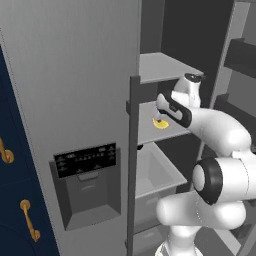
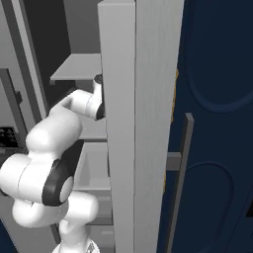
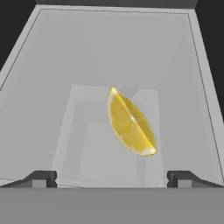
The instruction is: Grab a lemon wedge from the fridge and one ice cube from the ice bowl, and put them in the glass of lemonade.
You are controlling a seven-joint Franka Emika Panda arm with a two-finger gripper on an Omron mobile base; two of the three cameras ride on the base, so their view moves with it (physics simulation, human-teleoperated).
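**A:** Since the arm reaches into the open fridge, where's the gripper at? Jaws released?

**B:** Yep, spread wide, nothing between them. In the hand view the fingertips sit at the near edge, well apart.

**A:** And the lemon wedge?

**B:** Just beyond them, lying on the middle fridge shelf, untouched. Another shelf sits above it, a drawer below.
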